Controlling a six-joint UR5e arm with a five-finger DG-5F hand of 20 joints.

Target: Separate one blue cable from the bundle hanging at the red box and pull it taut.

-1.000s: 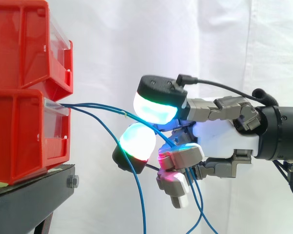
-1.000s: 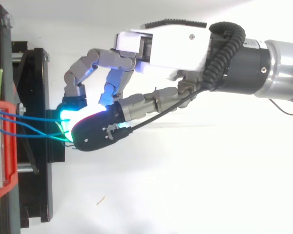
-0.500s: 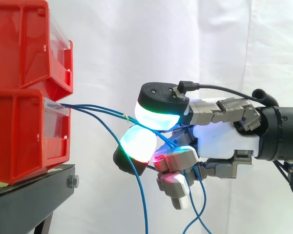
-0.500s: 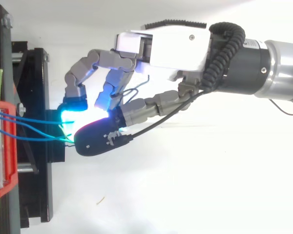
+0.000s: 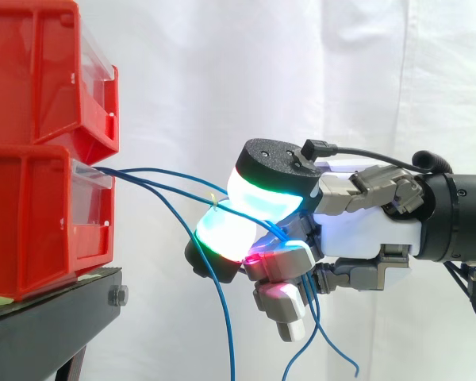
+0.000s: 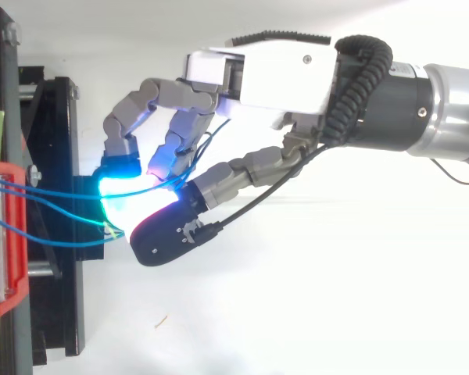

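So the hand [image 5: 365, 230] has its fingers [image 5: 222, 232] curled, pinching the blue cables [image 5: 163, 171] between them. Cables come out of the lower red box [image 5: 32, 222] at the hand's 9 o'clock, and the loose ends dangle toward 6.

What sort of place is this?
Probably a lab test rig: plain white curtain backdrop, stacked red plastic bins on a black metal stand, thin blue cables pinched in the robot hand.
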